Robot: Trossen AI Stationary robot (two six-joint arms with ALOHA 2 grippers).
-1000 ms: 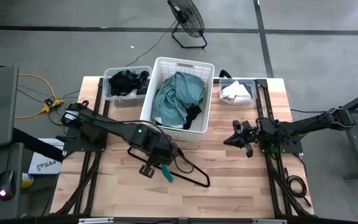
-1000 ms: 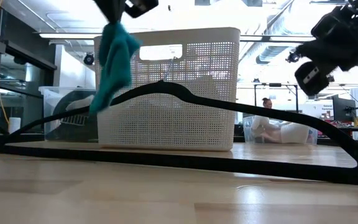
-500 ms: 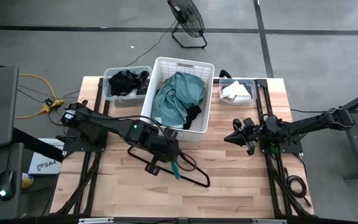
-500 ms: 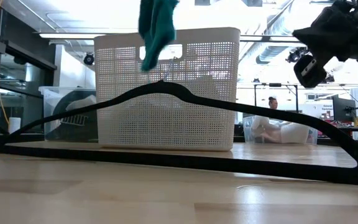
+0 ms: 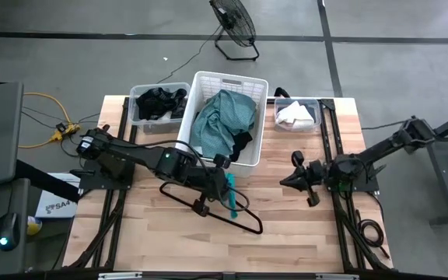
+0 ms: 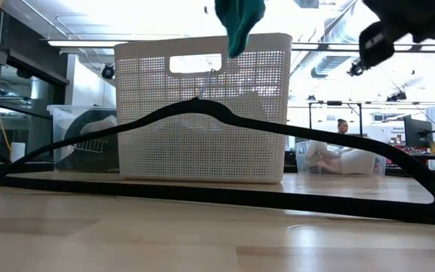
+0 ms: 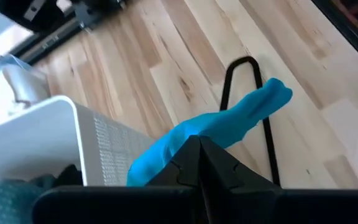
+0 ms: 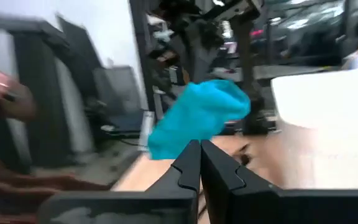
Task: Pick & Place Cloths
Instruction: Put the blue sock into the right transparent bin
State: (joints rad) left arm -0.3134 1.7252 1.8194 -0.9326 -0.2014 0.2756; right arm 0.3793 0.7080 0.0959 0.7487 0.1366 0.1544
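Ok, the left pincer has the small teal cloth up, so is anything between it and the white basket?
Nothing visible. The left pincer, shut on the small teal cloth, hangs just in front of the white basket, above the black hanger lying flat.

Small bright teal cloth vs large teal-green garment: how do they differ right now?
The small bright teal cloth hangs off the table from the shut left pincer; the large teal-green garment lies crumpled in the white perforated basket. The first is brighter and far smaller. Both are soft fabric.
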